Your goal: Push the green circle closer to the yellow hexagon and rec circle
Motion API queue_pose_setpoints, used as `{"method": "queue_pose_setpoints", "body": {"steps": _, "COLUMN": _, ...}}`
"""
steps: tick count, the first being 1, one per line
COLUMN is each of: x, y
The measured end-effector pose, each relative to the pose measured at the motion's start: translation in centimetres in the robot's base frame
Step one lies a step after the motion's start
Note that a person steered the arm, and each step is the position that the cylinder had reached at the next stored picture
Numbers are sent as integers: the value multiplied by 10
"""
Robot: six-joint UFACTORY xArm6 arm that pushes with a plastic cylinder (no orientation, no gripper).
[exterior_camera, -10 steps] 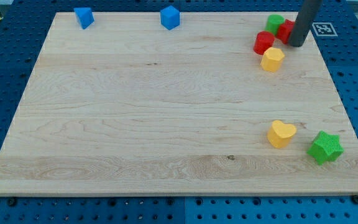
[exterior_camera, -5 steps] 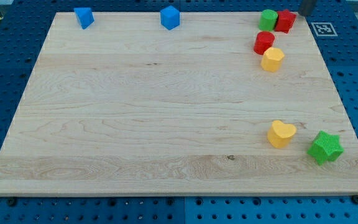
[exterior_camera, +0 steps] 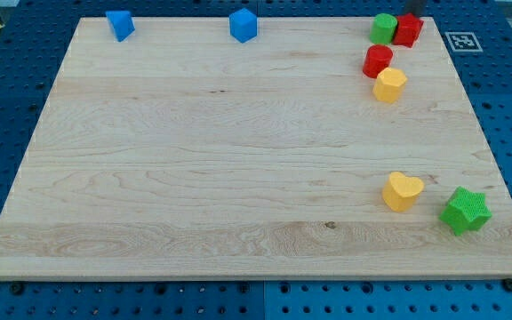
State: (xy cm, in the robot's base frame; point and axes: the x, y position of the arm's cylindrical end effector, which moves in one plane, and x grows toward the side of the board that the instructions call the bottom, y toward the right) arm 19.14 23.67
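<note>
The green circle sits at the view's top right of the wooden bench, touching a red block at its 3 o'clock; the shape of that red block is unclear. The red circle lies just beside the green circle at its 6 o'clock, apart from it by a thin gap. The yellow hexagon touches the red circle at that circle's 5 o'clock. Only a dark sliver of the rod shows at the view's top edge, at 12 o'clock of the red block, so my tip can be placed only roughly, just above that block. No claw is fitted, so no claw state can be told. Two blue blocks stand along the top edge. A yellow heart and a green star lie near each other at the bench's 4 o'clock.
</note>
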Motion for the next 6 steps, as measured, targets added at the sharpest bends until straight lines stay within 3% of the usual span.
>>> {"method": "queue_pose_setpoints", "body": {"steps": 2, "x": 0, "y": -53}}
{"method": "queue_pose_setpoints", "body": {"steps": 6, "x": 39, "y": -51}}
